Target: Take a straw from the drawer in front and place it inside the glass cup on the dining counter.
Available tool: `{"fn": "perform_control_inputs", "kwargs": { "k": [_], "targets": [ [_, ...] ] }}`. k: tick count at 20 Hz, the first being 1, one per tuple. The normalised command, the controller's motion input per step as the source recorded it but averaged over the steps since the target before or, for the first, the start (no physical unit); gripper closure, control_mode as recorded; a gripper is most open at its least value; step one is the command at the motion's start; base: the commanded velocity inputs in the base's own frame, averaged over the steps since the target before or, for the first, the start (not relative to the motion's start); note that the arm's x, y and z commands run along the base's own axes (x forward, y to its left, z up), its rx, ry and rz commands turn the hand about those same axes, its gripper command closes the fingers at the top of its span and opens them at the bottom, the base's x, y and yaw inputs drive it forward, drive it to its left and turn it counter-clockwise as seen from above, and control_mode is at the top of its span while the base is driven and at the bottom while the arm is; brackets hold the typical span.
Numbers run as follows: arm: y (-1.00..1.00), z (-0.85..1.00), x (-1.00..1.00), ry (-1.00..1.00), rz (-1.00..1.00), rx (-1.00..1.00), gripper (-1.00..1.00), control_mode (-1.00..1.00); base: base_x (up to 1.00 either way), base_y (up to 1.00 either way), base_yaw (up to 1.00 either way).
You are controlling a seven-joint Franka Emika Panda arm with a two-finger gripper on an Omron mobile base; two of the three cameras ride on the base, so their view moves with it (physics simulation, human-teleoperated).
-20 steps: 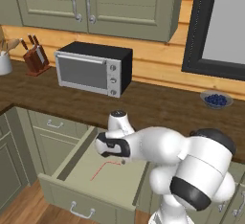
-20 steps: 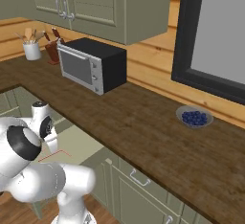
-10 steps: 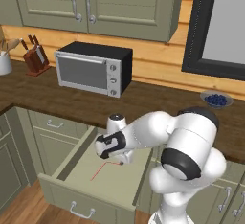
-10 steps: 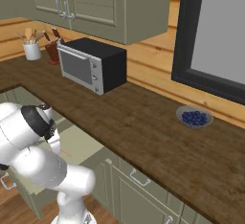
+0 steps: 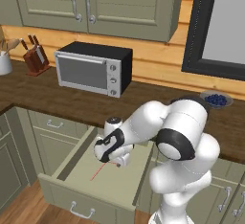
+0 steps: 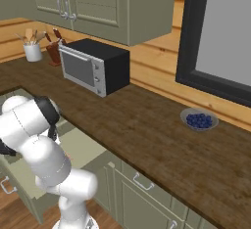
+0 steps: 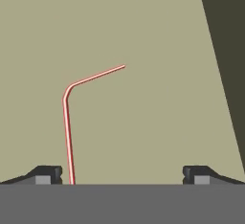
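The drawer (image 5: 72, 158) stands pulled out below the worktop, its pale floor (image 7: 143, 36) bare apart from the straw. The thin red straw (image 5: 99, 172) lies flat on that floor. In the hand view the straw (image 7: 66, 122) runs up from just inside the left fingertip (image 7: 45, 174) and bends off to the right at its far end. My gripper (image 5: 113, 159) hangs low in the drawer, right over the straw, pointing down. Its jaws (image 7: 122, 177) stand wide open and hold nothing. The glass cup and the dining counter are out of view.
A toaster oven (image 5: 93, 70), a knife block (image 5: 34, 58) and a utensil jar (image 5: 5, 62) stand on the wooden worktop (image 5: 48, 98). A bowl of blueberries (image 6: 198, 120) sits to the right. The drawer's dark side wall (image 7: 225, 50) runs beside the hand.
The arm has folded forward and the hand has sunk a little lower into the drawer, closer to the straw. The jaws have stayed wide and the straw has not moved.
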Motion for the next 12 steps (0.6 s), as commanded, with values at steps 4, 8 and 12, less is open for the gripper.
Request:
{"fn": "perform_control_inputs", "kwargs": {
  "k": [4, 8, 12],
  "targets": [
    [0.0, -0.15, 0.14, -0.01, 0.0, 0.0, -1.0, -1.0, 0.0, 0.0, 0.0],
    [0.0, -0.11, 0.18, 0.0, 0.0, 0.0, -1.0, -1.0, 0.0, 0.0, 0.0],
    [0.07, -0.13, 0.17, 0.0, 0.0, 0.0, -1.0, -1.0, 0.0, 0.0, 0.0]
  ]
}}
